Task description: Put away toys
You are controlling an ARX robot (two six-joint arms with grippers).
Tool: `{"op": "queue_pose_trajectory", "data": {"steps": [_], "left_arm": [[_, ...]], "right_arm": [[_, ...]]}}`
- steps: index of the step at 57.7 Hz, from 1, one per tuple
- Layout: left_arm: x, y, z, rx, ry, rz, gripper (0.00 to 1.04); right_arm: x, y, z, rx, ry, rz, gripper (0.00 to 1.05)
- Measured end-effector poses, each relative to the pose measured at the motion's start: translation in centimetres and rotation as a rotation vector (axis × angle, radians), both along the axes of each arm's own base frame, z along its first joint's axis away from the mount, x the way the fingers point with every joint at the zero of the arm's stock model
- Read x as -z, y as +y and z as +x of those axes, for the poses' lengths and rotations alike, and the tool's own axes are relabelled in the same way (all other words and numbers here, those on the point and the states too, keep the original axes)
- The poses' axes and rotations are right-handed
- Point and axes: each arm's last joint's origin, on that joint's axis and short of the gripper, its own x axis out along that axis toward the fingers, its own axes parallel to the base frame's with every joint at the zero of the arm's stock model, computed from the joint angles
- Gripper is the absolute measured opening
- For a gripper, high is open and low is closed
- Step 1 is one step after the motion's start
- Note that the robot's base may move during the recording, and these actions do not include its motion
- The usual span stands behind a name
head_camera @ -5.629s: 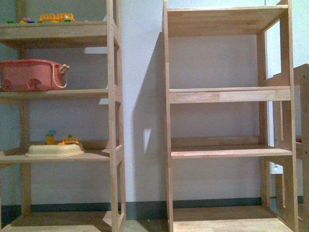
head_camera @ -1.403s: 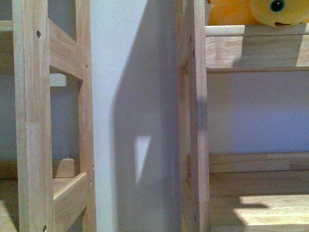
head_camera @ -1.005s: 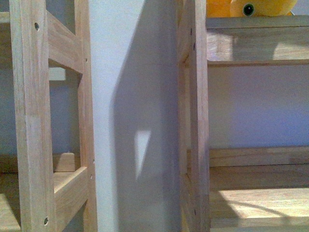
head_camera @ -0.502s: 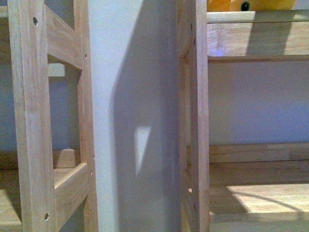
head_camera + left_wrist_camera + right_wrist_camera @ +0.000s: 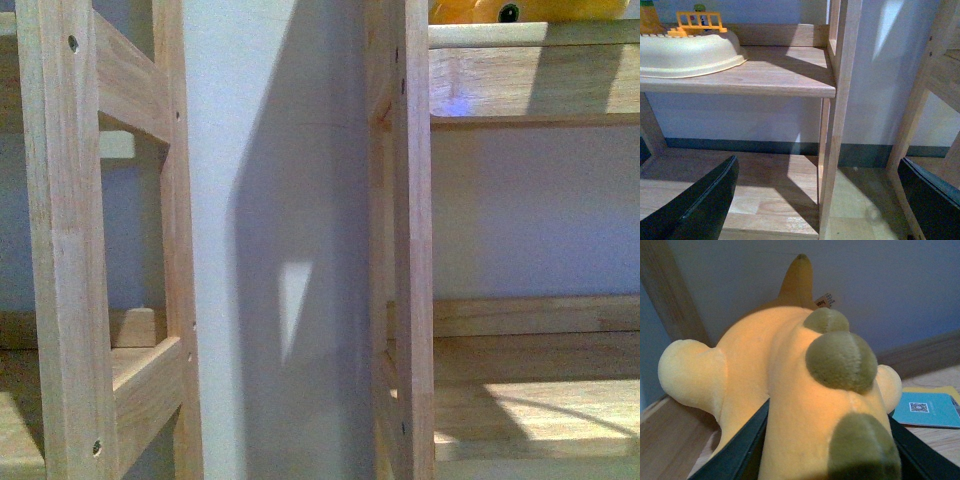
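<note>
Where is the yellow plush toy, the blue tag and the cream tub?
plush toy (image 5: 790, 370), right wrist view, on its orange back.
blue tag (image 5: 925, 410), right wrist view, on its blue face.
cream tub (image 5: 685, 52), left wrist view, on its side wall.

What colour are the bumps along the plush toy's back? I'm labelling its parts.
Olive green bumps on the orange-yellow plush toy; clearest in the right wrist view.

Two wooden shelves (image 5: 70, 240) stand side by side against a pale wall (image 5: 270, 200). A cream tub (image 5: 687, 52) sits on one shelf, with an orange toy fence (image 5: 699, 21) inside. A blue card (image 5: 925, 410) lies on another shelf.
</note>
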Motion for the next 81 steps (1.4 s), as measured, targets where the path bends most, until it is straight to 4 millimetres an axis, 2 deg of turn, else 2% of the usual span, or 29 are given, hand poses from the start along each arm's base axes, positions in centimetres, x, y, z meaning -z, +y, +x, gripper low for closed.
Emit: {"op": "queue_pose_trajectory", "data": {"steps": [11,21,28,36,40,47,52,67,74,81], "left_arm": [[0.0,0.0,0.0,0.000,0.000,0.000,0.98],[0.0,0.0,0.0,0.000,0.000,0.000,0.98],[0.0,0.0,0.0,0.000,0.000,0.000,0.98],[0.0,0.0,0.0,0.000,0.000,0.000,0.98],[0.0,0.0,0.0,0.000,0.000,0.000,0.98],[0.0,0.0,0.0,0.000,0.000,0.000,0.98],[0.0,0.0,0.0,0.000,0.000,0.000,0.98],[0.0,0.0,0.0,0.000,0.000,0.000,0.98],[0.0,0.0,0.0,0.000,0.000,0.000,0.98],[0.0,0.0,0.0,0.000,0.000,0.000,0.98]], "right_arm": [[-0.1,0.5,-0.2,0.013,-0.027,-0.023,0.99],[0.0,1.1,-1.3,0.065,-0.074,-0.074,0.98],[0.0,0.9,-2.9,0.111,-0.094,-0.094,0.98],[-0.1,0.4,-6.2,0.143,-0.132,-0.116,0.98],[0.0,-0.2,-9.6,0.174,-0.177,-0.124,0.98],[0.9,-1.2,-13.7,0.194,-0.211,-0.135,0.98],[3.3,-2.2,-17.8,0.192,-0.193,-0.146,0.98],[11.1,-3.1,-25.2,0.221,-0.138,-0.141,0.98],[14.4,-3.3,-27.3,0.252,-0.127,-0.118,0.98],[18.1,-3.1,-27.4,0.265,-0.049,-0.092,0.98]]}}
